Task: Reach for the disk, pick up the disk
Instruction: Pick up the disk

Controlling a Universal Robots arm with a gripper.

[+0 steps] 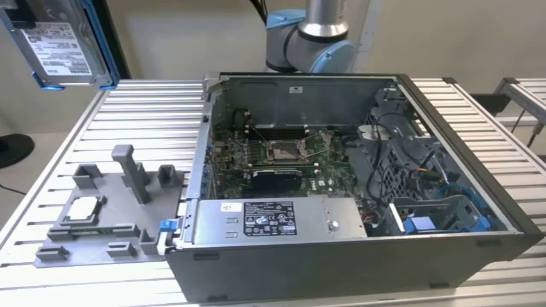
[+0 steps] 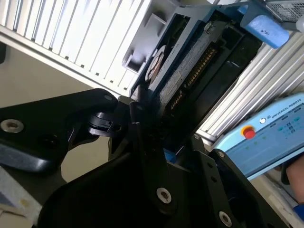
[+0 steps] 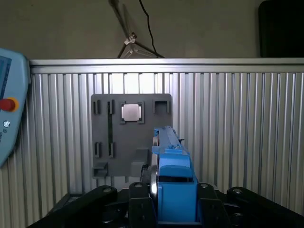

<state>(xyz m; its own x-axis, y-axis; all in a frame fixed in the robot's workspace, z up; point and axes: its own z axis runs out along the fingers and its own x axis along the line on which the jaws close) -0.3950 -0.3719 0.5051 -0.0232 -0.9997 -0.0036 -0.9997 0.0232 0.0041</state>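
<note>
The disk (image 3: 167, 142) is clamped edge-on between the two black fingers of the gripper (image 3: 172, 190), which are closed against the blue bracket on either side. In the second wrist view its label face and connector row are seen running out from the jaws. In the exterior view the disk (image 1: 64, 45) is held in the air, well above the slatted table (image 1: 137, 115). Beyond the disk's far end, below the gripper, a grey fixture plate (image 3: 123, 142) is laid on the slats, and a small white-topped chip (image 3: 132, 112) is seated in it. A light-blue pendant (image 3: 9, 109) with a red button is seen off to one side of the gripper. The open computer case (image 1: 358, 192), with a large grey box (image 1: 273, 220) inside it, is set well apart from the gripper.
</note>
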